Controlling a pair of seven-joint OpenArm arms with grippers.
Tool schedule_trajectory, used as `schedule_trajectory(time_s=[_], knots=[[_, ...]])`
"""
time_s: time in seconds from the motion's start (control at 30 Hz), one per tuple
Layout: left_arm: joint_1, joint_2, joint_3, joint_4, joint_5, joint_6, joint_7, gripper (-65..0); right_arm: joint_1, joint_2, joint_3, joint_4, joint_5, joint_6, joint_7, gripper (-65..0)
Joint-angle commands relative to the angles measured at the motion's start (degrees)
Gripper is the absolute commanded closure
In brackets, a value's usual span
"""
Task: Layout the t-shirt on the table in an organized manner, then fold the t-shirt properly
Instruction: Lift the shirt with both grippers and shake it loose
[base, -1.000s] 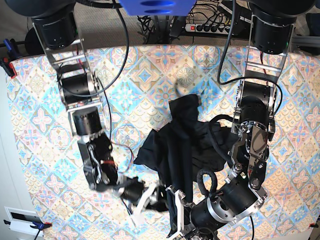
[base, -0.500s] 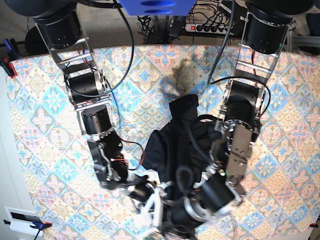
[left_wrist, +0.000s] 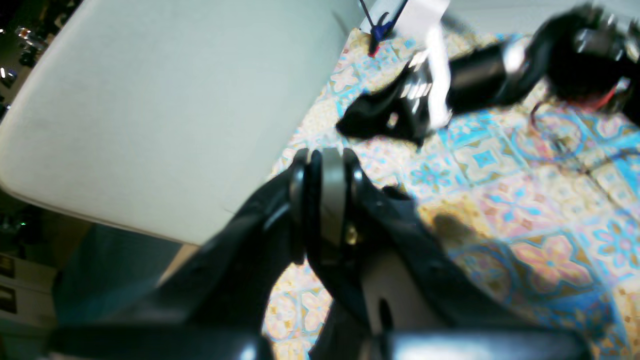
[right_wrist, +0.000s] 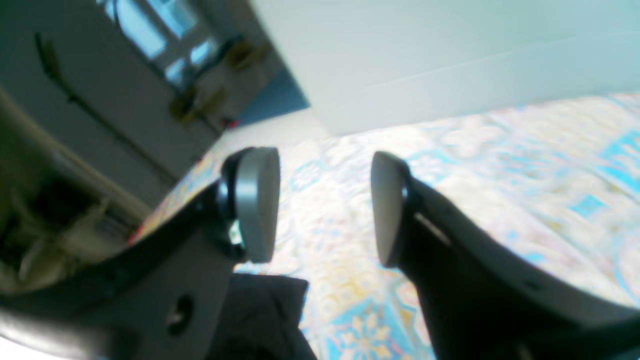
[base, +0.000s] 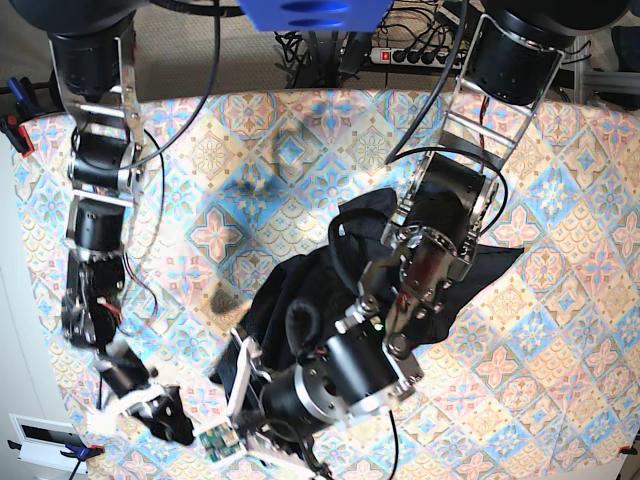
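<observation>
The black t-shirt (base: 310, 290) lies crumpled in the middle of the patterned table (base: 560, 330), one flap reaching right. My left arm lies across it, and my left gripper (base: 238, 382) is held high over the shirt's lower left edge. In the left wrist view that left gripper (left_wrist: 325, 165) has its pads pressed together, with dark cloth at the tips. My right gripper (base: 172, 424) hovers near the table's front left corner, apart from the shirt. In the right wrist view it (right_wrist: 320, 205) stands open and empty, with a bit of black t-shirt (right_wrist: 265, 320) below it.
A power strip (base: 410, 55) and cables lie beyond the table's far edge. A blue clamp (base: 20, 100) grips the left edge. A white tag (base: 40, 435) sits off the front left corner. A pale panel (left_wrist: 150, 100) borders the table's side.
Both arms have swung toward the base view's left. The right gripper went from the lower middle to the front left corner. The shirt was dragged and spread leftward with the left gripper.
</observation>
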Motion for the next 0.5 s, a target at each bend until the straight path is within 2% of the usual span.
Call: schedule_trajectory(time_s=[0.0,0.07,0.13,0.23,0.37,0.47], knots=[[-1.89,0.49,0.22,0.85,0.18,0.18,-1.27,0.0,0.58,-0.19,0.27,0.83,0.64,0.89,0.27,-28.3],[-1.28,0.22,0.31,0.85,0.18,0.18,-1.27,0.0,-1.09,0.16,0.89,1.0,0.46,0.89,0.27,-28.3],[-1.19,0.05,-0.05,0.85,0.44,0.18,-1.27,0.0,-1.62,2.01,1.06,1.18,0.55,0.89,0.27,-28.3],[-1.19,-2.68,0.13,0.85,0.27,0.18,-1.18,0.0,-1.8,4.03,0.89,1.27,0.55,1.06,0.27,-28.3],[-1.1,-6.37,0.13,0.93,0.18,0.18,-1.18,0.0,-1.97,4.55,-1.58,1.27,0.55,1.11,-1.67,-28.4],[-1.1,-7.34,0.13,0.93,0.18,0.18,-1.18,0.0,-1.97,4.55,-2.81,1.36,0.55,1.11,-3.16,-28.4]])
